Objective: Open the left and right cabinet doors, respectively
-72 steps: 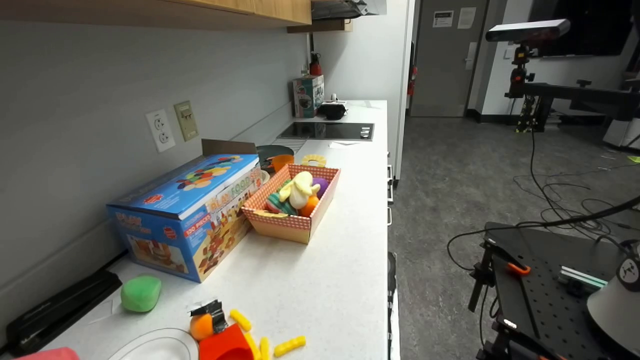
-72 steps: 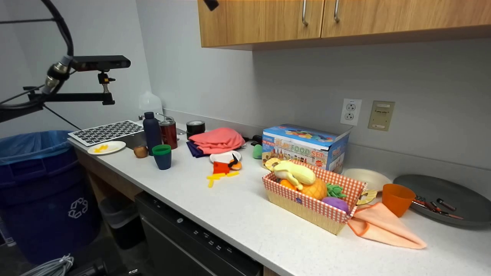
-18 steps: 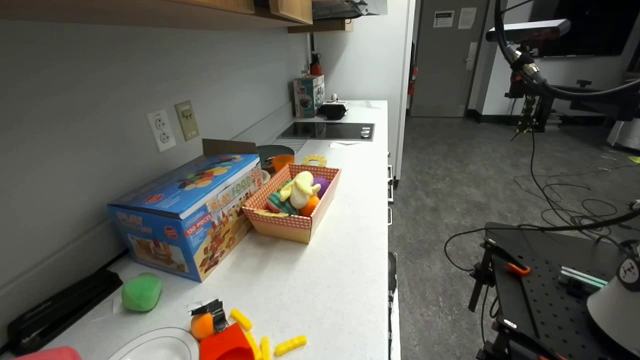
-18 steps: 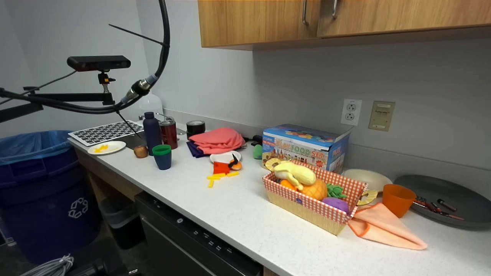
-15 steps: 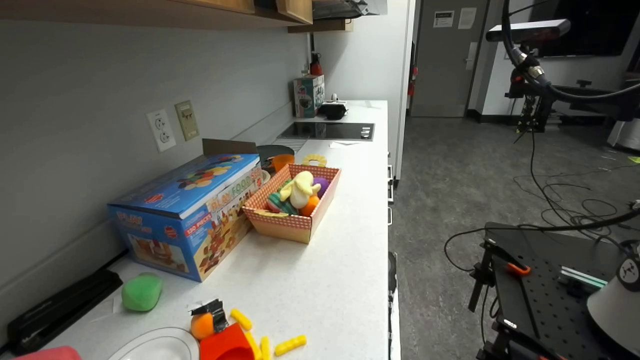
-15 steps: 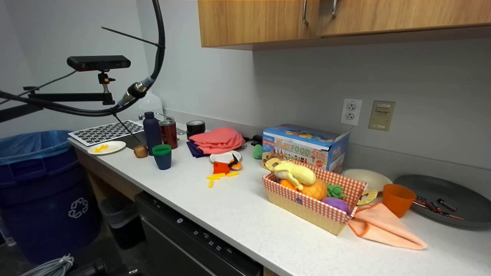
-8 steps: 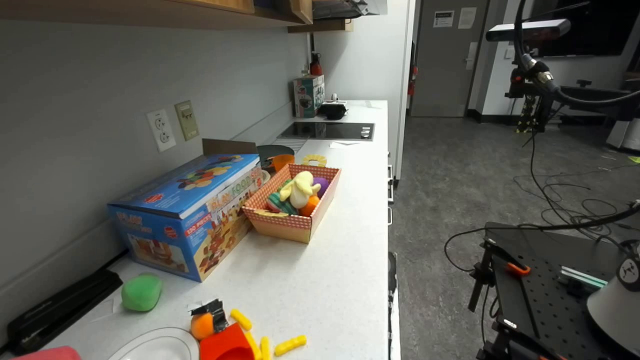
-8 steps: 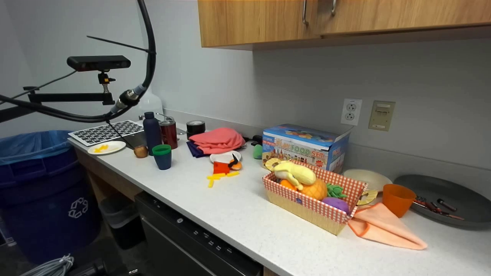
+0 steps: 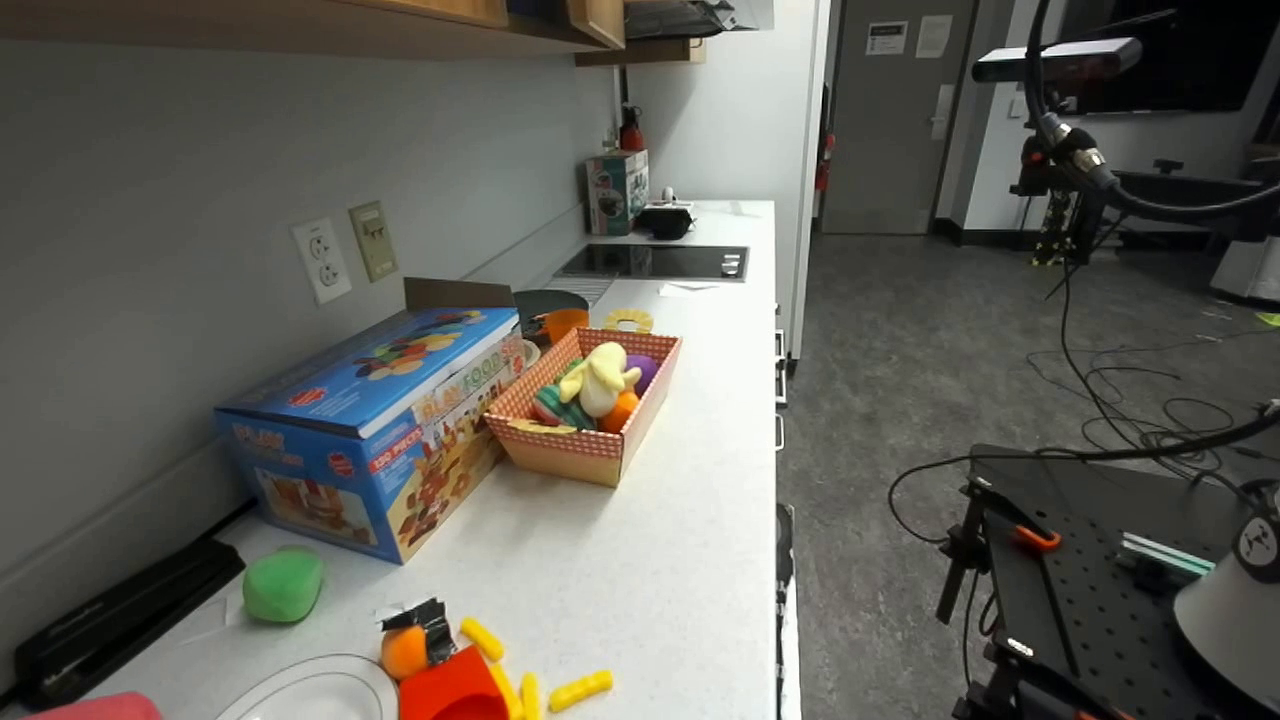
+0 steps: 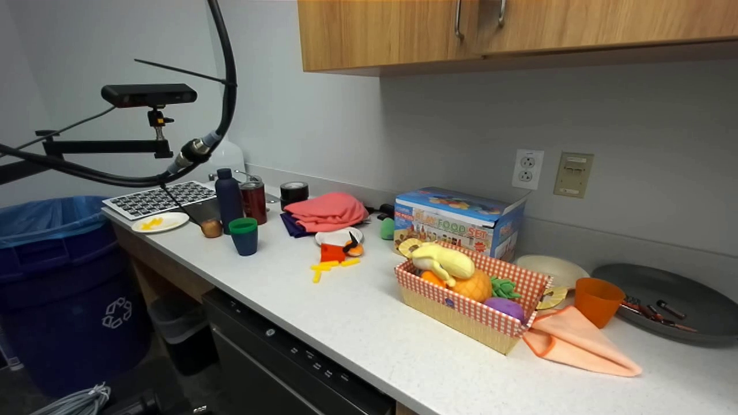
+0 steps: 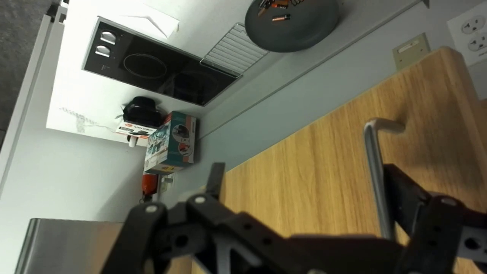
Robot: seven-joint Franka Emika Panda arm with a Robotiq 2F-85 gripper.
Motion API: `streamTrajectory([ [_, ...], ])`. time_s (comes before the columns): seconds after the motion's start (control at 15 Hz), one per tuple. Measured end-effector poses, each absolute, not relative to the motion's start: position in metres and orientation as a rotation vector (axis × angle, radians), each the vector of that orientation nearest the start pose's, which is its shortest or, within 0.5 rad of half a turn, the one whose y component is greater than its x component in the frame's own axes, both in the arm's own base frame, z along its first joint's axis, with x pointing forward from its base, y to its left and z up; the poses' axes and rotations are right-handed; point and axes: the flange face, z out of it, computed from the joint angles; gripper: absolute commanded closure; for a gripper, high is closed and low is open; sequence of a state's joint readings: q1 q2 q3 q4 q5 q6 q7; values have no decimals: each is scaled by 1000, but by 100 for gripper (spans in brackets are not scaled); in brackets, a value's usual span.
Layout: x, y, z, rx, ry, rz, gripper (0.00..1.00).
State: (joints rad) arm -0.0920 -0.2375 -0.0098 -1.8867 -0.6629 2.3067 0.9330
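The right wooden cabinet door [image 10: 605, 23] stands partly swung out; in an exterior view its free edge [image 9: 597, 18] sticks out past a dark gap. The left door [image 10: 380, 34] is flush, with its metal handle [image 10: 458, 20]. In the wrist view the right door [image 11: 304, 198] fills the middle. Its metal handle [image 11: 374, 171] lies between the fingers of my gripper [image 11: 304, 173], close against the right finger [image 11: 403, 196]; whether they touch I cannot tell. The jaws are wide apart. The left finger [image 11: 216, 179] is well away from the handle. Both exterior views leave the gripper out.
Below the cabinet a play-food box [image 10: 455, 222], a checked basket [image 10: 461, 317], an orange cup [image 10: 598, 301] and a dark plate [image 10: 674, 300] stand on the counter [image 10: 346, 311]. A metal hood-like edge [image 11: 68, 247] is near in the wrist view. An arm cable [image 10: 225, 75] hangs in the air.
The right door was flush 4.8 s ago and swung outward until about half a second ago. Since then it has eased slightly back. The arm cable moved in, then shifted slightly. The left door is unchanged.
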Motion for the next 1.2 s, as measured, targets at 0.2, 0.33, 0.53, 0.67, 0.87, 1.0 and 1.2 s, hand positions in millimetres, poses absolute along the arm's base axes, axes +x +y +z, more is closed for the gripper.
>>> streamTrajectory([
  [0.2,522,-76,690,-3012,994,-1329,0],
  [0.33,517,-83,693,-3063,931,-1313,0],
  [0.53,507,-91,696,-3101,925,-1321,0],
  [0.67,502,-92,695,-3096,929,-1340,0],
  [0.87,493,-96,693,-3083,929,-1366,0],
  [1.0,483,-100,691,-3069,929,-1389,0],
  [1.2,465,-108,687,-3039,933,-1435,0],
])
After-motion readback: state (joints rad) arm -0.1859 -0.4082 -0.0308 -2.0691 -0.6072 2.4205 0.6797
